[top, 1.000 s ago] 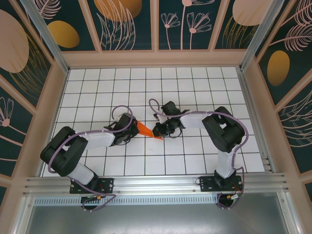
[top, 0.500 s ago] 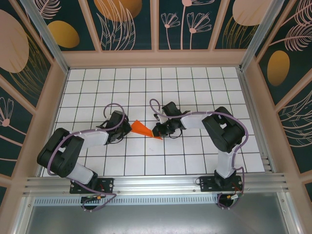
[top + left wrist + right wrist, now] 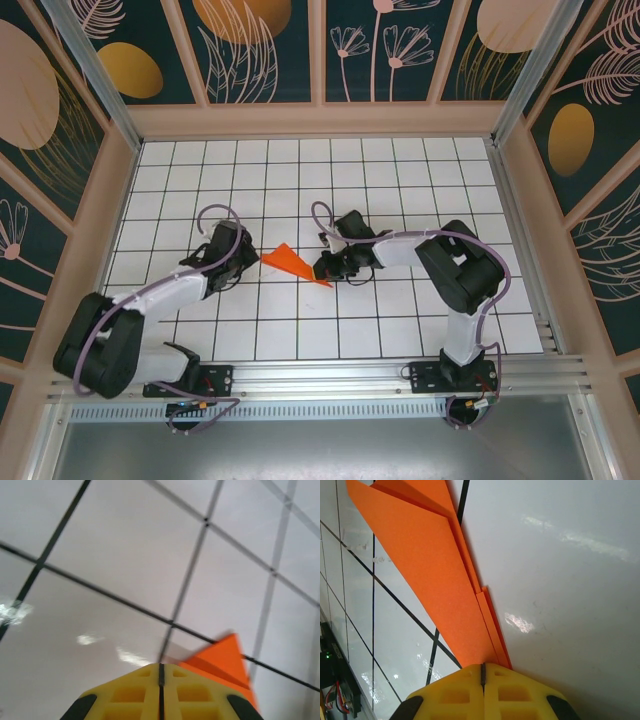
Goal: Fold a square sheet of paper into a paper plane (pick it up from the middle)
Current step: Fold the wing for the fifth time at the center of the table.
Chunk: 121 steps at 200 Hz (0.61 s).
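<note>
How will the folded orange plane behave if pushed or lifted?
Probably very light: the paper plane is thin. Its stacked folds likely stiffen it lengthwise; the wing may droop. On the glossy table it probably slides.

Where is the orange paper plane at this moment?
In the top view the paper plane is between the left claw and the right claw, which pinches its narrow end.

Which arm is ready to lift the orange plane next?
Probably right. The right arm's jaws are shut on the plane's pointed end. The left arm's jaws are shut beside its wide end, holding nothing.
</note>
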{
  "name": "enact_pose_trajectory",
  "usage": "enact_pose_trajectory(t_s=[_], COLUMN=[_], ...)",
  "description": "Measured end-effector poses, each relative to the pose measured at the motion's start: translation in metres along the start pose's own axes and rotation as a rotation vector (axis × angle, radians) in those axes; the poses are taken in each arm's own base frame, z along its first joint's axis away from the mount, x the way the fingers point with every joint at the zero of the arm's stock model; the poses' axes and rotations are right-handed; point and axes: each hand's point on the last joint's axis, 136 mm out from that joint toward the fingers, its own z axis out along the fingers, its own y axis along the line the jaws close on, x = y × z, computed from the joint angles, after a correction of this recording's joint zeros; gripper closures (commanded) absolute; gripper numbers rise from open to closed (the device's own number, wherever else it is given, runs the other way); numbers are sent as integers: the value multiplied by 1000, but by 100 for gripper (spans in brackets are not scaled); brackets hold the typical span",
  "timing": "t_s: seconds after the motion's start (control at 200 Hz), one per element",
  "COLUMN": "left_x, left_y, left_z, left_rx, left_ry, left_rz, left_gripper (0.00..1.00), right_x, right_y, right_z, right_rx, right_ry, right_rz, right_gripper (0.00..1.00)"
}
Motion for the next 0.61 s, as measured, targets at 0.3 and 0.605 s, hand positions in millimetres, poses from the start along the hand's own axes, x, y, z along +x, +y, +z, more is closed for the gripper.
enact_pose_trajectory(t_s=[0.3, 0.605], left_x=[7, 69], left_y=[-52, -66], left_z=[-11, 20], left_rx=[282, 332], left_ry=[37, 215], left_rz=[-12, -2], left_gripper=[91, 96], right_x=[-15, -25], right_y=[9, 12], right_z=[12, 17], right_rx=[-9, -12], right_ry=[-3, -13], right_rz=[26, 21], right_gripper=[96, 96])
